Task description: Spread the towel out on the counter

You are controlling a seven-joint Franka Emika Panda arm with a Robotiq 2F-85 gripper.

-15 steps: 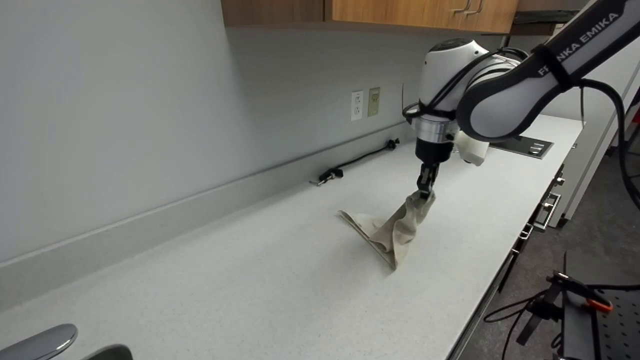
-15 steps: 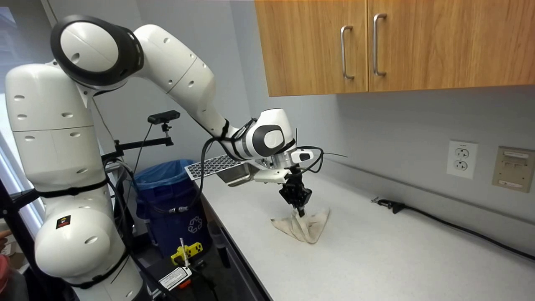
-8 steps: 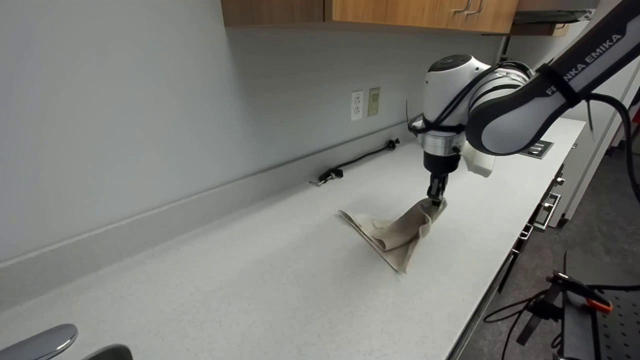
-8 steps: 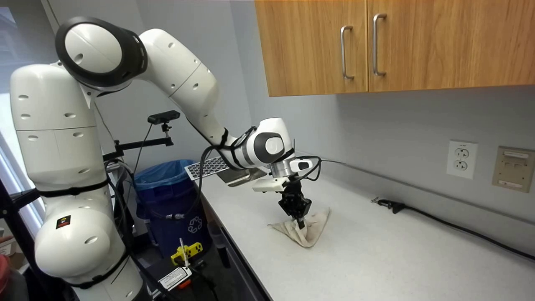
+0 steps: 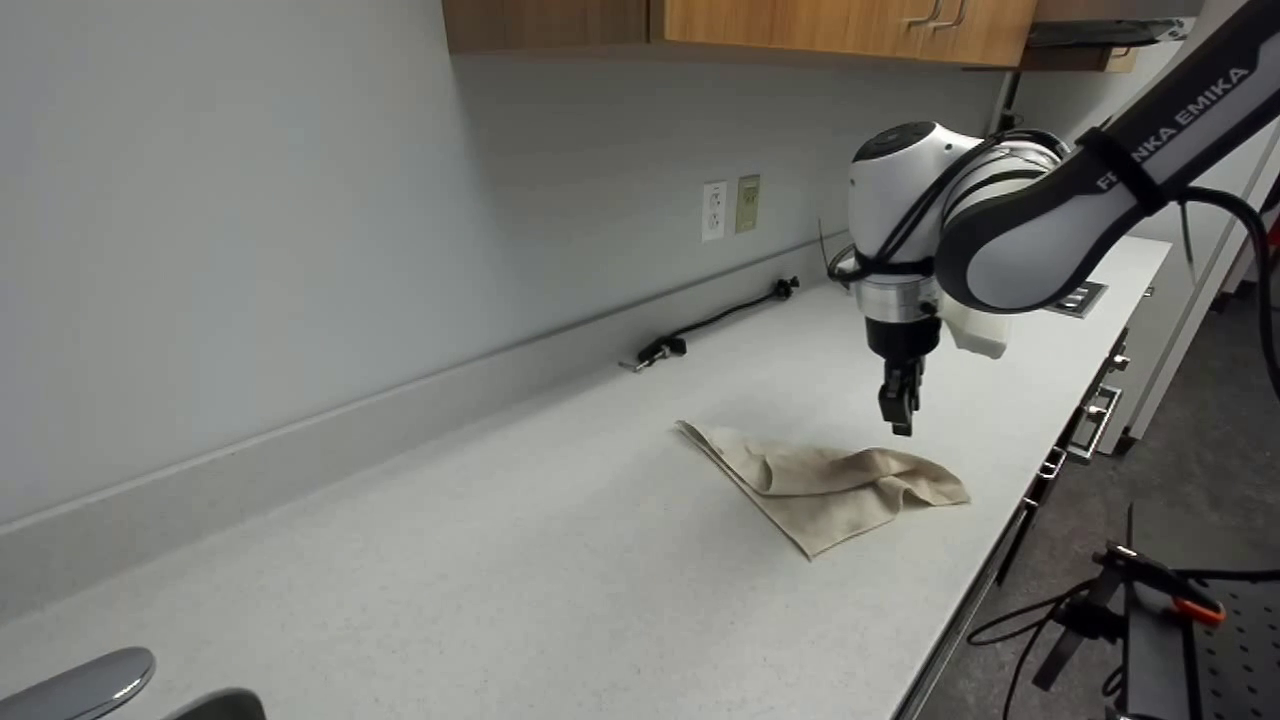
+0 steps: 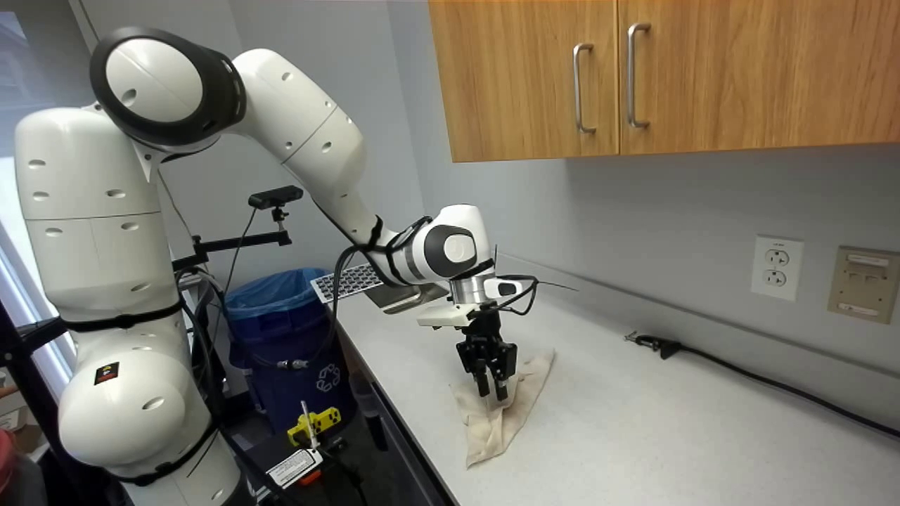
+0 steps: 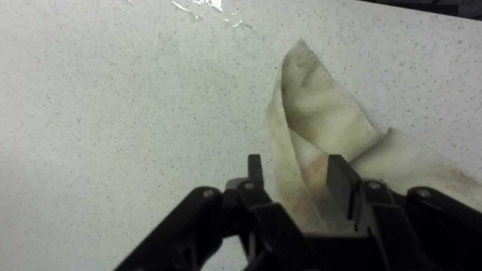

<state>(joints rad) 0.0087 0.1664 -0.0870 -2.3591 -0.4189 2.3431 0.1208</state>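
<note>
A beige towel (image 5: 830, 490) lies on the light speckled counter (image 5: 500, 560), partly folded and creased. Its far corner lies flat, and a raised fold runs toward the counter's front edge. In an exterior view the towel (image 6: 492, 436) reaches toward the camera. In the wrist view the towel (image 7: 331, 113) shows a pointed corner with one edge folded over and stained patches. My gripper (image 7: 294, 162) is open and empty, its fingers apart above the towel's folded edge. In one exterior view the gripper (image 5: 901, 425) hangs pointing down over the towel, partly hiding it (image 6: 492, 393).
A black clamp with a cable (image 5: 662, 350) lies along the wall. Wooden cabinets (image 6: 534, 84) hang above. A grey handle-like object (image 5: 85, 685) stands at the near counter end. A metal tray or pan (image 6: 408, 294) lies at the counter's far end. Shiny spots (image 7: 214, 3) show on the counter.
The gripper has opened and let go of the towel. The towel's lifted end has dropped onto the counter toward the front edge. The gripper has moved slightly toward that edge.
</note>
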